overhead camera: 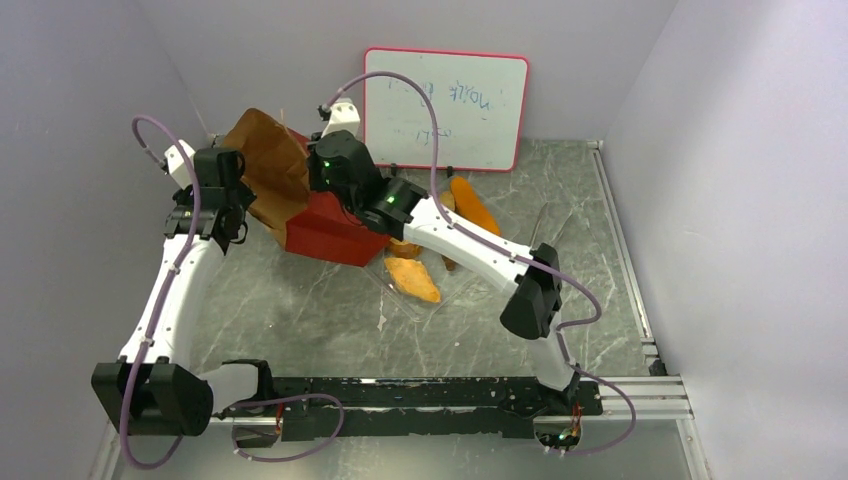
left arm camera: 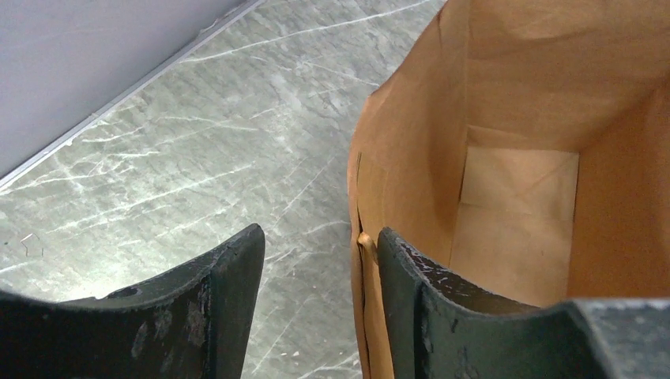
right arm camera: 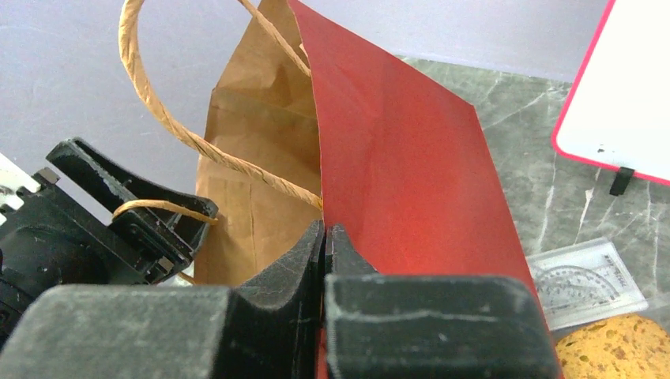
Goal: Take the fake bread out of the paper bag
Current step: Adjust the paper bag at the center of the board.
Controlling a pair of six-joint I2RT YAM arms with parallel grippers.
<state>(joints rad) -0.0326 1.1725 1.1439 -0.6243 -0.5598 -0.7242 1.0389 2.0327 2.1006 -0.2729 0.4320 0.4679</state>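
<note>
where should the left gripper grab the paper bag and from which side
Probably the thin side wall of the paper bag at its open rim, from the mouth end, one finger inside and one outside. The wall is a flat sheet edge-on, and the left gripper is open astride it; the right gripper is shut on the red wall.

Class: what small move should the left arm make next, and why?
Probably close the left gripper on the edge of the paper bag. Its jaws stand open astride that wall, the bag's visible inside is bare, and fake bread lies outside beside it.
</note>
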